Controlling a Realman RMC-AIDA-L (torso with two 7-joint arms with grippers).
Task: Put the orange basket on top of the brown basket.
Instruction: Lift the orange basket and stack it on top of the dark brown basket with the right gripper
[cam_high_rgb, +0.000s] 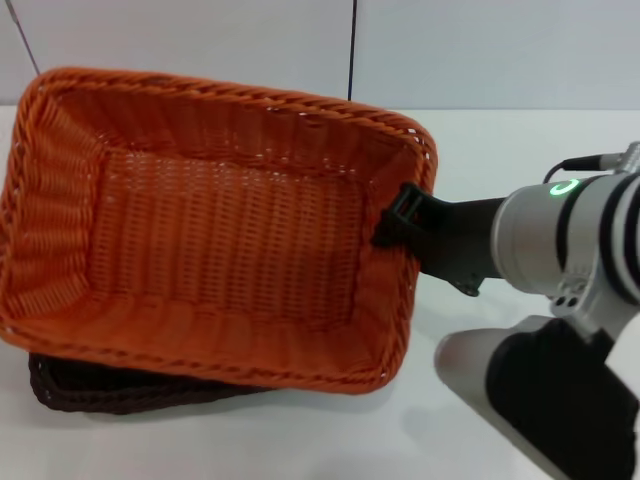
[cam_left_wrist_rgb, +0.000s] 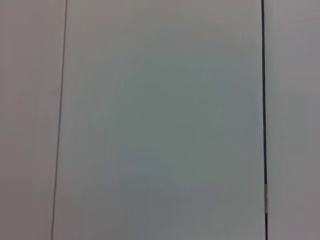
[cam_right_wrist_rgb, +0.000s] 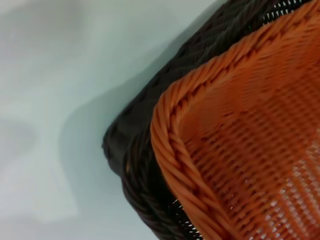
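Two baskets: one orange basket (cam_high_rgb: 215, 225) sat over one brown basket (cam_high_rgb: 110, 388) on white table (cam_high_rgb: 520, 140). Right gripper (cam_high_rgb: 400, 215) reached in angled down, fingers clamped on orange rim

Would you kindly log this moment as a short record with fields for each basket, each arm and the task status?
orange basket: orange basket sits above the dark one, skewed and tilted, not squarely stacked
brown basket: brown basket on the white table, mostly hidden, one corner showing below the orange rim
right gripper: right gripper at the orange basket's rim on the robot's right, fingers clamped over it
left arm: not in view
task status: orange basket over the brown one, still gripped
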